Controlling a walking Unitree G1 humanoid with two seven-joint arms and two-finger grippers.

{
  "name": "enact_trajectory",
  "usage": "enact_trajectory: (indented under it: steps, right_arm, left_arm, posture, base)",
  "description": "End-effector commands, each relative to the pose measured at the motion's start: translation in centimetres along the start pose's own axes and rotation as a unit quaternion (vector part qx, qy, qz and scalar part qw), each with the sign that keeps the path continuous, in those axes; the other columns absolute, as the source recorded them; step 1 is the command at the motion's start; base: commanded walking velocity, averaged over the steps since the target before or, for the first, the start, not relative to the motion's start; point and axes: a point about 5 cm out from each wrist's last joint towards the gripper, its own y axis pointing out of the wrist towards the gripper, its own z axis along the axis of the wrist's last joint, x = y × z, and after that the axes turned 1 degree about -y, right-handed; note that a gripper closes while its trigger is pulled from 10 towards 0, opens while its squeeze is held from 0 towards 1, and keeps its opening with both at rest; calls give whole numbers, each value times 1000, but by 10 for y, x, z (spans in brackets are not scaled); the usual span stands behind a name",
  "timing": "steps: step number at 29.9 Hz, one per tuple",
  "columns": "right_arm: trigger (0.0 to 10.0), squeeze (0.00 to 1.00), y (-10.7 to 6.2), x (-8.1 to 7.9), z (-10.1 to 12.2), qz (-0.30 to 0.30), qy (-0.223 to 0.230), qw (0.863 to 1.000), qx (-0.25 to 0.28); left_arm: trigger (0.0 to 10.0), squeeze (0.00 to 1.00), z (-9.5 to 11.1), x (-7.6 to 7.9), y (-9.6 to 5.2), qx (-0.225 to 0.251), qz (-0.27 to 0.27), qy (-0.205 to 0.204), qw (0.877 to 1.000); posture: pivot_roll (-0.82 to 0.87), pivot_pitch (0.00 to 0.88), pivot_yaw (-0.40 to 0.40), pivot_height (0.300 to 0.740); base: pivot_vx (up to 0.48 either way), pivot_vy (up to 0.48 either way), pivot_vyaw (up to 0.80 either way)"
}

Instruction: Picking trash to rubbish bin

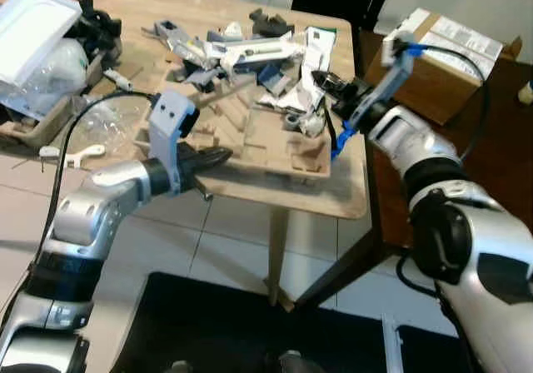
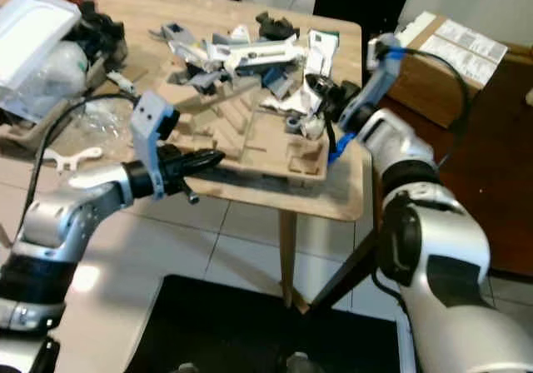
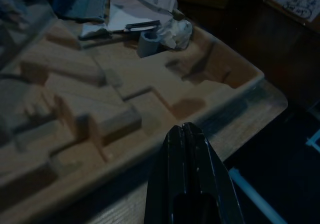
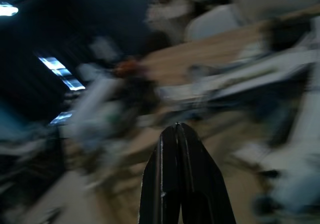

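1. Two grippers are at the table, and both carry nothing. The left gripper (image 3: 186, 129) has its fingers pressed together, tips over the near rim of the moulded cardboard tray (image 1: 279, 152) at centre frame in the left eye view; whether they touch the rim I cannot tell.
2. The right gripper (image 4: 177, 128) also shows its fingers closed together. In the left eye view it sits right of centre, at the far right corner of the tray, among the trash pile (image 1: 250, 57).
3. The trash is a heap of grey and white scraps and paper across the upper middle of the frame, spilling into the tray. A crumpled white wad (image 3: 175, 31) and a small grey tube (image 3: 148, 43) lie in the tray's far corner.
4. Risk, as I judge it: closed fingers pushed into the pile would shove scraps off the table edge rather than pick them.
5. The right wrist view is heavily blurred, so aiming from it looks unreliable.
6. The tray sits near the table (image 1: 350, 198) edge; a nudge could slide it off.
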Motion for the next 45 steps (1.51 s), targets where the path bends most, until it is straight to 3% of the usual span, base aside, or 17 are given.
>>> enact_trajectory:
  steps: [1, 7, 9, 12, 13, 14, 15, 32, 38, 45]
  right_arm:
    - [0, 0, -9, 3, -7, 20, 26, 999, -10]
    - [0, 0, -28, 3, -23, 86, 46, 994, -50]
    - [0, 0, -32, 2, -35, 88, 8, 992, -93]
    - [0, 0, -29, 3, -42, 71, -29, 990, -115]
    - [4941, 0, -25, 5, -46, 47, -61, 989, -127]
    - [4941, 0, -23, 5, -49, 35, -80, 987, -135]
    - [10000, 0, -20, 7, -53, 8, -108, 984, -142]
    - [10000, 0, -16, 9, -62, -62, -140, 982, -110]
    - [10000, 0, -17, 15, -66, -120, -176, 971, -105]
    - [10000, 0, -15, 12, -67, -113, -165, 975, -94]
  left_arm:
    - [10000, 0, 0, 4, -3, 6, -12, -2, 1000]
    - [10000, 0, -10, 10, -14, -6, -25, -12, 1000]
    - [10000, 0, -13, 8, -13, -11, -9, -7, 1000]
    - [10000, 0, -13, 5, -10, -12, 5, 1, 1000]
    - [10000, 0, -12, 4, -7, -11, 15, 6, 1000]
    - [10000, 0, -12, 4, -6, -10, 20, 8, 1000]
    - [10000, 0, -12, 3, -2, -9, 32, 13, 999]
    - [10000, 0, -12, -2, 8, -7, 65, 25, 998]
    - [10000, 0, -8, -6, 11, -3, 75, 31, 997]
    - [10000, 0, -5, -7, 10, 1, 78, 32, 996]
  posture:
    - [11, 121, -49, 740]
    - [9, 121, -52, 740]
    - [8, 125, -55, 740]
    - [9, 129, -56, 740]
    - [9, 131, -55, 740]
    - [9, 132, -54, 740]
    - [11, 134, -53, 740]
    - [13, 147, -39, 740]
    - [17, 149, -39, 740]
    - [26, 149, -38, 740]
  base:
    - [0, 0, 0]
    - [0, 0, 0]
    - [0, 0, 0]
    - [0, 0, 0]
    - [0, 0, 0]
    - [0, 0, 0]
    - [0, 0, 0]
    - [0, 0, 0]
    - [0, 0, 0]
    - [0, 0, 0]
